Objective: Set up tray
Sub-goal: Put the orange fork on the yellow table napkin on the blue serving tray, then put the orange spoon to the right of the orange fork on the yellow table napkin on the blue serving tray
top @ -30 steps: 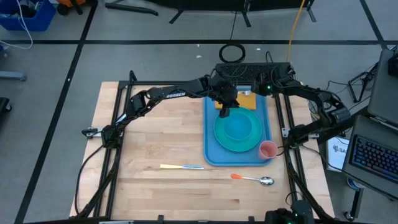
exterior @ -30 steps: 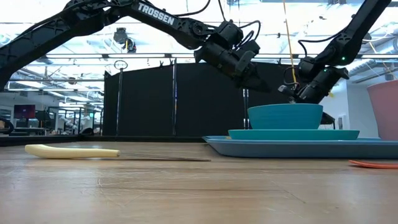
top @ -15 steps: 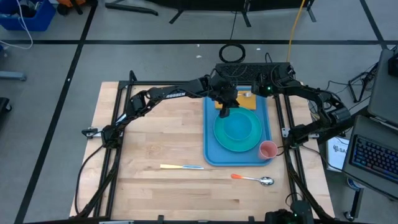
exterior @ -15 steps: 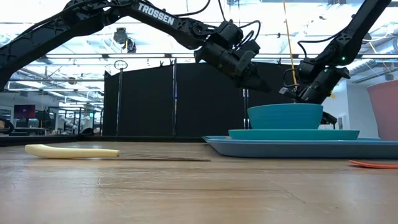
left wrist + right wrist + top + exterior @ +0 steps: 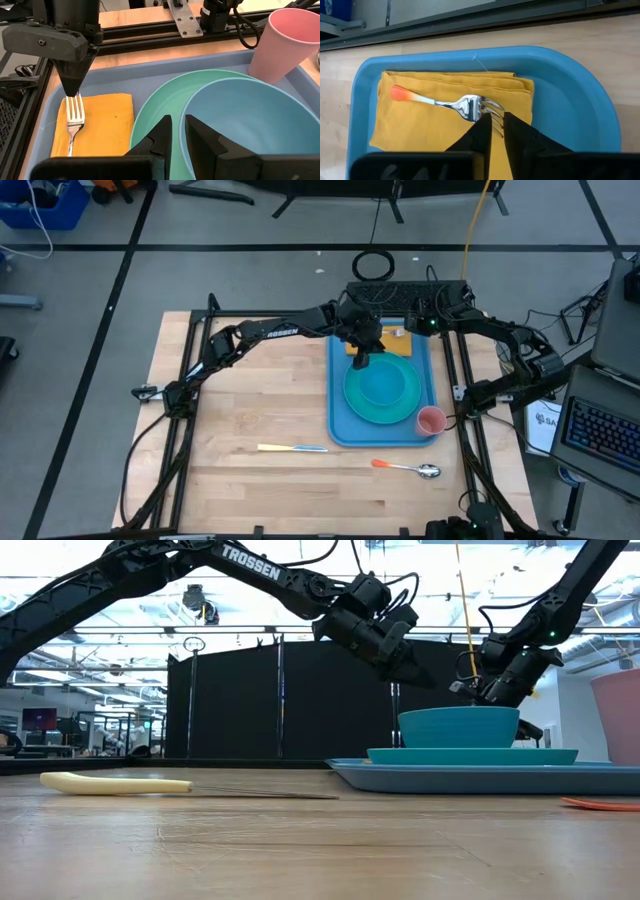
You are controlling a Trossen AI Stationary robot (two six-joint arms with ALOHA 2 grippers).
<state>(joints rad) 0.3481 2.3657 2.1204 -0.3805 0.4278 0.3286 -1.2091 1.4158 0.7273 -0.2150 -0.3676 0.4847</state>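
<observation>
The blue tray [image 5: 337, 425] holds a turquoise plate [image 5: 155, 110] with a blue bowl [image 5: 240, 125] on it. A pink cup [image 5: 431, 421] stands at the tray's near right corner. A yellow-orange napkin [image 5: 420, 125] lies at its far end, and a fork [image 5: 450, 103] with an orange handle tip lies flat on it. My left gripper [image 5: 178, 125] hangs just above the bowl's far rim, slightly open and with nothing in it. My right gripper [image 5: 493, 125] points down at the fork's tines with a narrow gap. My right gripper comes slanting down from the tray's far right. The ends of the fork's tines [image 5: 490, 107] lie at the gap between its fingertips. I cannot tell whether the fingers touch them. The fork rests flat on the napkin.
On the bare wood in front of the tray lie a knife [image 5: 292, 448] with a cream handle and a spoon [image 5: 405, 468] with an orange handle. Black frame rails run along the table's left, right and far sides.
</observation>
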